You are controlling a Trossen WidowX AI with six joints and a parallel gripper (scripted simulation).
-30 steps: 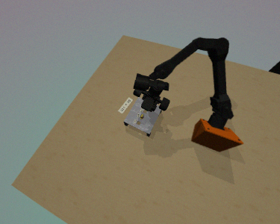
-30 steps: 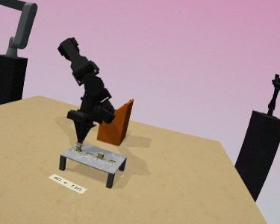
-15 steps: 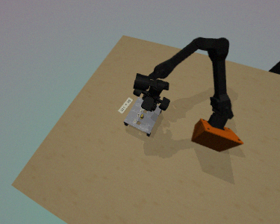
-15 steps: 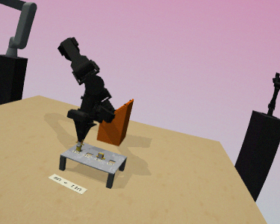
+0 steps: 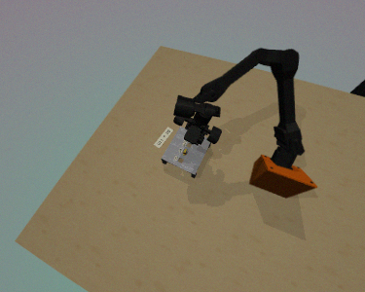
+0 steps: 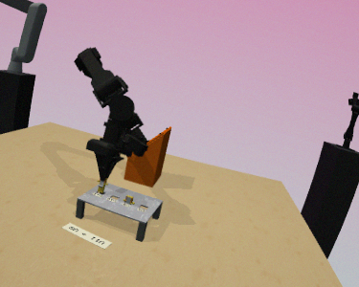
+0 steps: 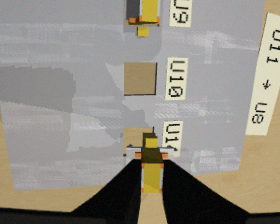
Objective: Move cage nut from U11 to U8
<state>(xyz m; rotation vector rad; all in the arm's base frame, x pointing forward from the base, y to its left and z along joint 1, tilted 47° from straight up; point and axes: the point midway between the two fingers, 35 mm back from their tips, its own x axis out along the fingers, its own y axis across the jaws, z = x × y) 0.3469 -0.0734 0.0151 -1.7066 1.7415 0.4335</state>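
Jaws: black, tapering and pointing downward; pinching the cage nut between the two fingers (image 6: 103, 168), one on either side of it.
Cage nut for U8: the yellow-and-silver nut (image 6: 101, 187) (image 7: 152, 177) is at hole U11 (image 7: 131, 135), at the end of the row; part of the opening shows beside it; whether the nut is wholly clear of the plate cannot be told.
Other nut: a second yellow nut (image 5: 185, 152) (image 6: 129, 200) (image 7: 150, 11) sits at U9, apart from the jaws.
Hole U10: a square opening (image 6: 114, 198) (image 7: 140, 78) between the two nuts; empty, with the surface below visible through it.
Hole U8: an empty opening (image 5: 180, 160) (image 6: 144, 207) at the opposite end of the row; outside the wrist view.
Rail plate: grey and scuffed, the plate (image 5: 198, 156) (image 6: 131, 214) (image 7: 45, 42) is raised on dark legs (image 6: 141, 231).
Label strip: a pale strip (image 5: 164, 137) (image 6: 87, 235) (image 7: 261, 75) lies beside the plate, reading U11, arrow, U8.
Bench: wood-toned, the bench (image 5: 109, 200) (image 6: 35, 230) (image 7: 225, 192) carries the plate and strip.
Arm: black and bent, the arm (image 5: 286, 97) (image 6: 122, 107) reaches over the plate from an orange base (image 5: 284, 180) (image 6: 145, 168).
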